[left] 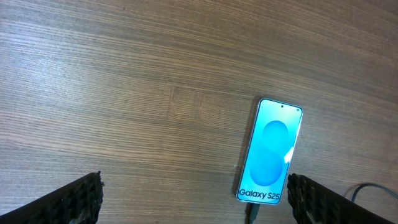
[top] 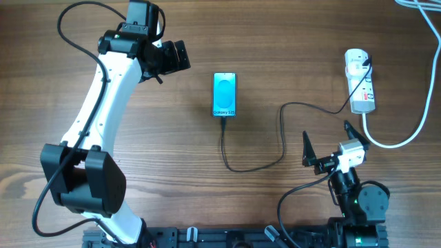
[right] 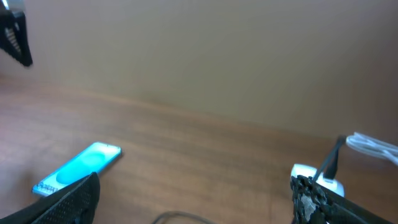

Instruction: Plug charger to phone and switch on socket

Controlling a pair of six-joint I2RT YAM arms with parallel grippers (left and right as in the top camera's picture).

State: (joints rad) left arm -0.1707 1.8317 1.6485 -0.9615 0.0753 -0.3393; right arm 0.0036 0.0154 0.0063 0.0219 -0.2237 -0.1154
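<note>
The phone (top: 224, 94) lies flat mid-table, cyan screen up, "Galaxy S25" text at its near end. The thin black charger cable (top: 256, 162) has its tip at the phone's near end and runs in a loop to the white socket strip (top: 360, 80) at the right, where its plug sits. My left gripper (top: 180, 57) is open and empty, up left of the phone; its view shows the phone (left: 270, 151) between the fingertips (left: 194, 198). My right gripper (top: 326, 147) is open and empty, near the front right; its view shows the phone (right: 78, 168) and the socket (right: 314, 173).
A thick white cord (top: 406, 134) runs from the socket strip in a loop toward the right edge and up to the far right corner. The arm bases stand at the table's front edge.
</note>
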